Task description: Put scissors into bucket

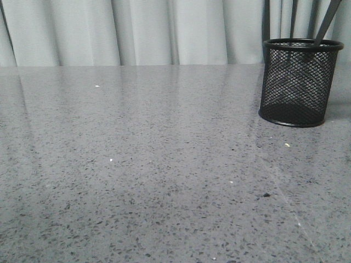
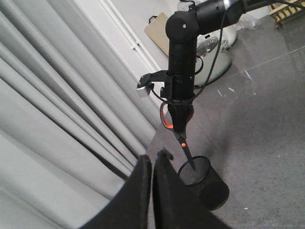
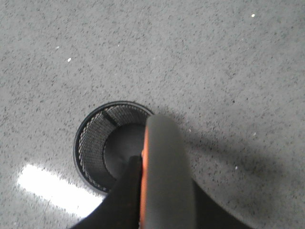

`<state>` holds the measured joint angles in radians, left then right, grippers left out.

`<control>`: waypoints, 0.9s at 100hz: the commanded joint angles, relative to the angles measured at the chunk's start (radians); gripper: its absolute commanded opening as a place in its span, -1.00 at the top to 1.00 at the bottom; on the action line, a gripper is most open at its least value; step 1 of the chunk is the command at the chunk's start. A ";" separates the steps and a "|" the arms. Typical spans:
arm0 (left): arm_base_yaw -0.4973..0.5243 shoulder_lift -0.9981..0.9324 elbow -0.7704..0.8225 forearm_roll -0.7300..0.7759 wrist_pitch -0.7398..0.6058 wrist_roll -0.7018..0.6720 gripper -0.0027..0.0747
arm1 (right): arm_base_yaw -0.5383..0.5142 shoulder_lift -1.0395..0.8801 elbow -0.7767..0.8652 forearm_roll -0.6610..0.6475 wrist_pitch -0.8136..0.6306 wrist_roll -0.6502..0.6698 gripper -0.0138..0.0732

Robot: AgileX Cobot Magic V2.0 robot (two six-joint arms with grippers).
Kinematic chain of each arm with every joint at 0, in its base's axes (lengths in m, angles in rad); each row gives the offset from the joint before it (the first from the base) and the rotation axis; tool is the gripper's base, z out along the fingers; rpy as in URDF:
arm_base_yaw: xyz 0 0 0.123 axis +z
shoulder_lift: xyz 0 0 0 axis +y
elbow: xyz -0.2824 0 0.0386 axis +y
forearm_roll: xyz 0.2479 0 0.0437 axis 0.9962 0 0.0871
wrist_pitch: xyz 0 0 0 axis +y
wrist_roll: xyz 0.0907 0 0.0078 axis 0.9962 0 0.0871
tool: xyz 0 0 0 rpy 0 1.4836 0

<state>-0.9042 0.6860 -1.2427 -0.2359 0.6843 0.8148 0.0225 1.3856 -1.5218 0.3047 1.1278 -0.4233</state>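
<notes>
The long scissors with grey, orange-lined handles [image 2: 177, 125] are gripped at the handles by the right tool [image 2: 178, 102], hung blades-down so the dark tips enter the small black wire-mesh bucket [image 1: 300, 82] on the speckled grey bench [image 1: 153, 164]. The left tool [image 2: 152, 191] is held aside, clenched and empty.

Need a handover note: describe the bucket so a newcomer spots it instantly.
On the speckled grey table, look to its far right, near the curtain. The bucket stands there upright: a small black wire-mesh cup with a solid rim, and the scissors held in the right end effector dip their blades into it.
</notes>
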 commanded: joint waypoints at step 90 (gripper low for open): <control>-0.007 -0.016 0.044 -0.059 -0.042 -0.020 0.98 | 0.045 0.126 -0.039 0.097 -0.104 -0.002 0.33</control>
<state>-0.9042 0.6676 -1.1755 -0.2684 0.7103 0.8062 0.0575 1.5487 -1.5276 0.3737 1.0450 -0.4218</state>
